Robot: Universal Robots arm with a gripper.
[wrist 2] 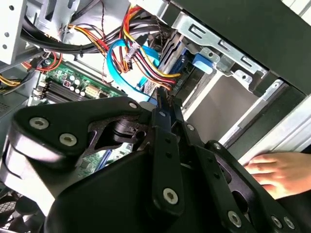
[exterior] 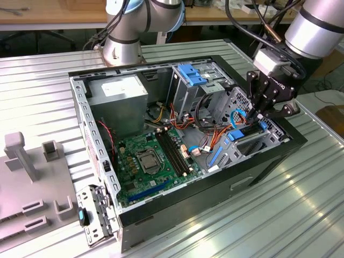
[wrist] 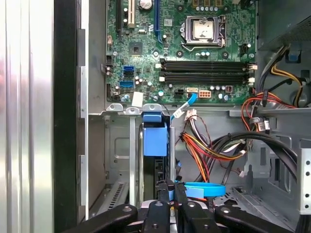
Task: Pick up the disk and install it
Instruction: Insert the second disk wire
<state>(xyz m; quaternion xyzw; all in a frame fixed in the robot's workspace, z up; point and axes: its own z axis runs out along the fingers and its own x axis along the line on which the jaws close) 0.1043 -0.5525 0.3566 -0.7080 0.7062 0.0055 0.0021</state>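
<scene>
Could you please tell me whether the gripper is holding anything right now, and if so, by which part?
The gripper appears shut on the disk, pinching one end of it, opposite its blue tab, with the disk standing in the case's drive bay.

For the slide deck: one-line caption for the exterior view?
Gripper lowered into the open computer case at the blue-framed disk.
</scene>
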